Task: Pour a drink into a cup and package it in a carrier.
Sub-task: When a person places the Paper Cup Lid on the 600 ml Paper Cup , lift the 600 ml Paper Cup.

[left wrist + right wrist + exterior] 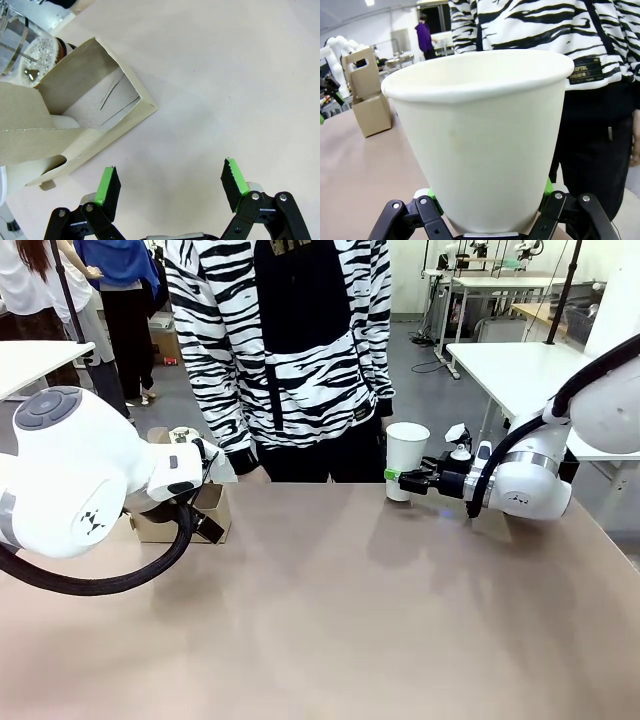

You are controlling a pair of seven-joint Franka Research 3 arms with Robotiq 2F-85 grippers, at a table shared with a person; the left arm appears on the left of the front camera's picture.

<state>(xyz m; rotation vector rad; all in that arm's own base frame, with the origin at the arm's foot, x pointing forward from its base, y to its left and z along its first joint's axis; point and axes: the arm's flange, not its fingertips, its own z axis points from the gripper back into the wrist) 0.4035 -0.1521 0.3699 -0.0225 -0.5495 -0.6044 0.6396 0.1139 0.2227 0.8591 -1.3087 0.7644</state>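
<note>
Brown tabletop (330, 620) runs across to a person (280, 340) in a striped top standing at the far edge. The right gripper (398, 479) is pinched on the cup (406, 452), green pads low on the tapered wall. The cup is upright and lidless, near the far edge in front of the person. It looks like thin, light, empty paper. It would likely dent under a hard squeeze and turn top-heavy once filled, so a low, gentle hold suits it. The left gripper (170, 182) hangs spread above bare table, just beside the carrier (95, 107), well apart from the cup. Beyond the carrier stands a clear pitcher (15, 35) holding the drink (47, 52).
</note>
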